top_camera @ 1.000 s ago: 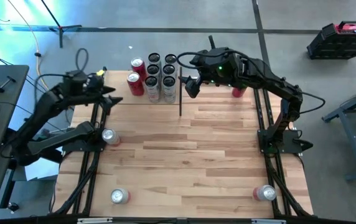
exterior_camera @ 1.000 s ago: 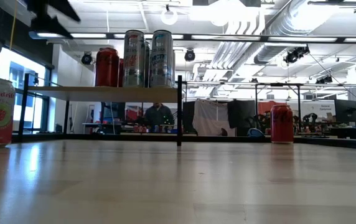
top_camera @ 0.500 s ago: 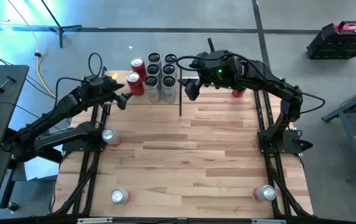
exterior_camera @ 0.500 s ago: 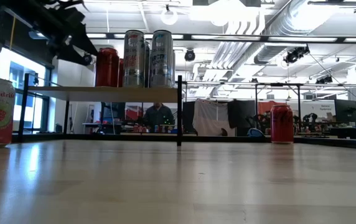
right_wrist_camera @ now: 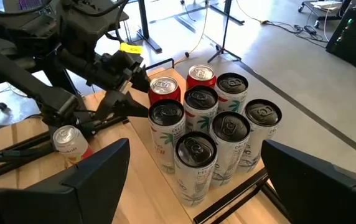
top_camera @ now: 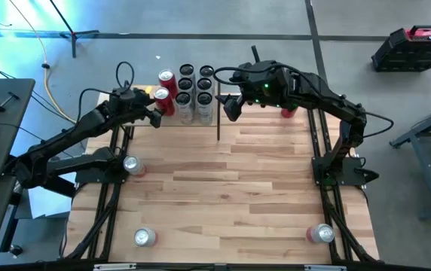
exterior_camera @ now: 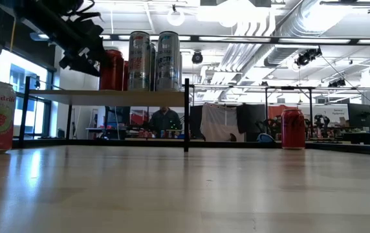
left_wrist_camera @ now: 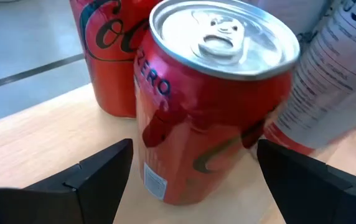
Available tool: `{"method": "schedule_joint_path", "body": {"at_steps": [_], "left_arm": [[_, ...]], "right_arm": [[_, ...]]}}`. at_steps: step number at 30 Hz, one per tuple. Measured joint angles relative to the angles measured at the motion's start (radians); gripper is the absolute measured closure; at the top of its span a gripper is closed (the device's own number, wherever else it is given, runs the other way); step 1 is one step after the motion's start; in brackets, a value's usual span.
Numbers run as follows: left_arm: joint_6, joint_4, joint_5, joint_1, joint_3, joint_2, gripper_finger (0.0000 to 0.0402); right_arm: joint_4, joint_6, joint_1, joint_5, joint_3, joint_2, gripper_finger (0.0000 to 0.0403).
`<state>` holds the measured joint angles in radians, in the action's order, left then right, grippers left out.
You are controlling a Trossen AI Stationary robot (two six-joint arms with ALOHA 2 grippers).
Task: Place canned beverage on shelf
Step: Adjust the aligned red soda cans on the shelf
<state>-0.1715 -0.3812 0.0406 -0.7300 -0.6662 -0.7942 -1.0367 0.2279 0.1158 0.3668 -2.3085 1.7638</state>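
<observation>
left wrist view: red can [left_wrist_camera: 215, 106] between open left gripper [left_wrist_camera: 193, 171] fingers

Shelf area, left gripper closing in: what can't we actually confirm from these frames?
- Contact: left gripper open around the red Zero can; left wrist view shows the fingertips, but not whether they touch it.
- Red can beside the shelf: high view, right arm covers most of it.
- Rear can labels: low view, front cans block them.
- Right gripper: open, waiting beside the shelf.

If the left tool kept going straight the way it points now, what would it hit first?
Most likely the nearer red Zero can on the shelf: it sits centred between the left tool's open fingers. A second red can stands behind it.
</observation>
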Motion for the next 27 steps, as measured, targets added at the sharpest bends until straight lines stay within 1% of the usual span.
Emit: {"method": "schedule_joint_path", "body": {"at_steps": [9, 27], "left_arm": [[-0.052, 0.060, 0.048, 0.000, 0.000, -0.044, 0.0069], [-0.112, 0.148, 0.055, 0.000, -0.001, -0.108, 0.0069]], "right_arm": [[-0.006, 0.000, 0.000, 0.000, 0.000, 0.000, 0.0054], [-0.006, 0.005, 0.000, 0.000, 0.000, 0.000, 0.0054]]}}
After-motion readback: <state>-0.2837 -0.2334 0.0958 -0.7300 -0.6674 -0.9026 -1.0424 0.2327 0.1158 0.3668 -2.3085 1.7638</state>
